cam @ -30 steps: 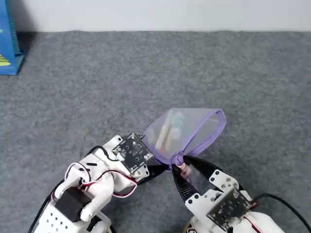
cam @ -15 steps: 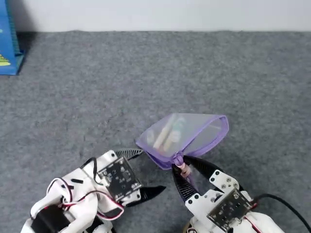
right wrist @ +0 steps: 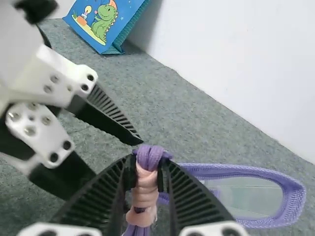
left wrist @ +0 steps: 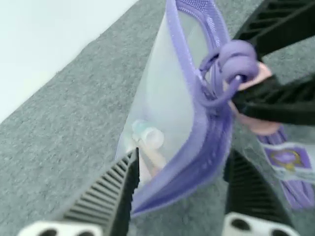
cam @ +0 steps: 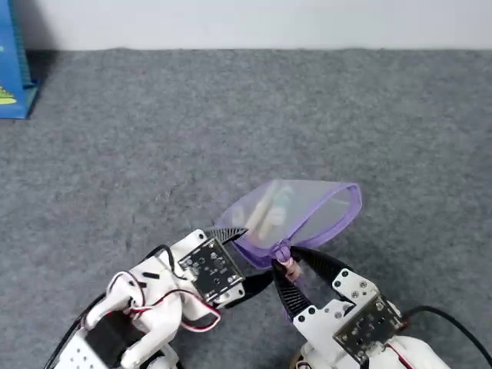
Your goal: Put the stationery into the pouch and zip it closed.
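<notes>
Slid back up from the lower left corner toward the middle of the high view: the black-fingered left gripper [cam: 247,256], spread wide, now around the lower left end of the see-through purple zip pouch [cam: 307,207]. Half a second ago, off to the side and apart. Lower and flatter than one second ago for the pouch.

The left arm lies low at the near left, its hand [cam: 250,254] with both fingers wide apart around a corner of the pouch [cam: 307,207], and the right arm stands at the near right, its hand [cam: 286,265] pressed together on the zipper pull [right wrist: 146,157], close beside the left hand.
</notes>
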### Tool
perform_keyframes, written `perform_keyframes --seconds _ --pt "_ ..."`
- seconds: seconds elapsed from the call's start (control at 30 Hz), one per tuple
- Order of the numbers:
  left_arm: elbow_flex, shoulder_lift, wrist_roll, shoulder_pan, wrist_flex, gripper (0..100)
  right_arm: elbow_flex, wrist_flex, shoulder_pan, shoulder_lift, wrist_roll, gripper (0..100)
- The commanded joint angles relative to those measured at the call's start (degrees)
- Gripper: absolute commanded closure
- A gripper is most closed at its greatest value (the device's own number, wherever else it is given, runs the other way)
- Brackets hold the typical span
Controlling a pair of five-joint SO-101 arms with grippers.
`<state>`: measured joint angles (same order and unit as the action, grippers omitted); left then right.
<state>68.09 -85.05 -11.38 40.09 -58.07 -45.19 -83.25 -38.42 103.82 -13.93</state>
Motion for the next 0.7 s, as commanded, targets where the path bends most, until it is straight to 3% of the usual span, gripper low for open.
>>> perform_keyframes --seconds 0.0,0.37,0.67 --pt "1.1 -0.8 0.7 0.4 6.6 78 3.6 1.6 0.0 0.2 0.7 99.1" --pt "2.9 -1.0 0.7 7.8 9.5 88 3.3 1.5 0.1 0.2 3.4 99.1" --pt "2.9 -1.0 0.7 8.2 8.2 99 3.3 2.9 2.9 0.2 3.4 99.1"
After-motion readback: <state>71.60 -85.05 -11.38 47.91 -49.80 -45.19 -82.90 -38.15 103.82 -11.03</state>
